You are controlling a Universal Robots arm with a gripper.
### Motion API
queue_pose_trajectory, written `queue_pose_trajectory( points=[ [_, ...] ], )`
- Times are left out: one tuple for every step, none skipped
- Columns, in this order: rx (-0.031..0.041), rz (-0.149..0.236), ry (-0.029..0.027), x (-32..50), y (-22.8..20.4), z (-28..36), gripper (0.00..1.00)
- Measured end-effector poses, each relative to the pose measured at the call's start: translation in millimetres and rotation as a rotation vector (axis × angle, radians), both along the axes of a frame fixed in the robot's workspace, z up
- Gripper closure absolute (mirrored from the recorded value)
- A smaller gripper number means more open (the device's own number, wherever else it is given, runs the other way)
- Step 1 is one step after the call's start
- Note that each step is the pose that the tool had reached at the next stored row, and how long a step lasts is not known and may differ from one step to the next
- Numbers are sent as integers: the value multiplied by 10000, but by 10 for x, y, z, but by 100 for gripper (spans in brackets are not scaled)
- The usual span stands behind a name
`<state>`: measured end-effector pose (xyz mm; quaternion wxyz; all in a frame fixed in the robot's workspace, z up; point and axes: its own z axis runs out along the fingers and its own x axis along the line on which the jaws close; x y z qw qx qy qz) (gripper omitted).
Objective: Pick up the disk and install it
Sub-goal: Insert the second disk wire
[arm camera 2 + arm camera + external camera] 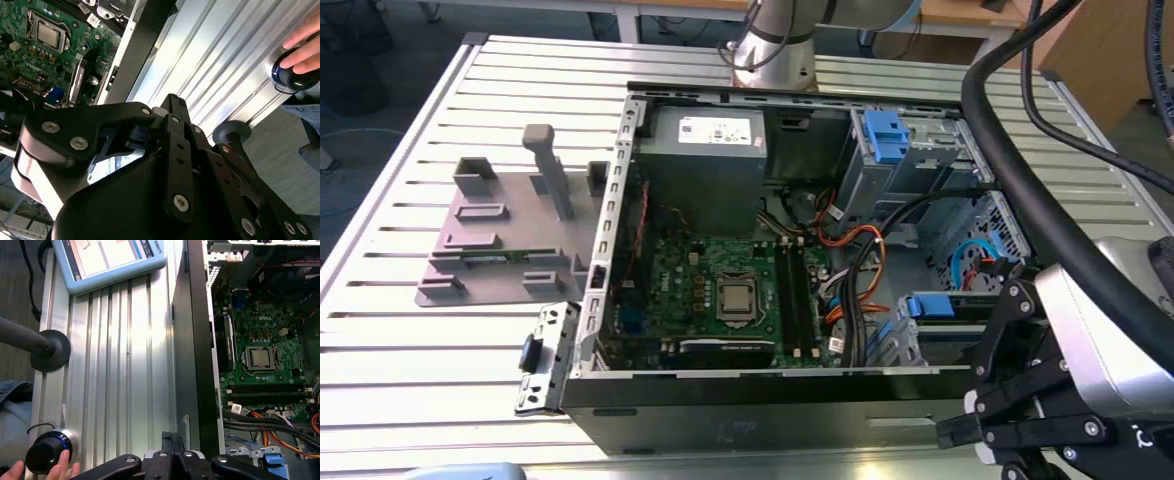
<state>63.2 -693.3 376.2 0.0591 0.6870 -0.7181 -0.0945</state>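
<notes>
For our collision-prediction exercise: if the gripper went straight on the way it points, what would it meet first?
Probably the slatted table, straight ahead of the gripper in the first wrist view; the computer case's black wall lies just beside that line, and depth is unclear.

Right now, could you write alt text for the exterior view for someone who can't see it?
An open computer case lies on a slatted metal table, its green motherboard exposed. The robot's black gripper hangs at the case's near corner on the exterior view's right.
</notes>
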Motion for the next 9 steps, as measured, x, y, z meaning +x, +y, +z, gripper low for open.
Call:
queue_pose_trajectory(
  points=[
    [0, 0, 0, 0, 0, 0, 89],
    [-1, -1, 0, 0, 0, 0, 89],
    [0, 0, 0, 0, 0, 0, 89],
    [0, 0, 0, 0, 0, 0, 89],
    [0, 0, 0, 0, 0, 0, 89],
    [0, 0, 0, 0, 0, 0, 89],
    [0, 0, 0, 0, 0, 0, 89],
    [0, 0, 0, 0, 0, 0, 89],
    [0, 0, 0, 0, 0, 0, 89]
  ],
)
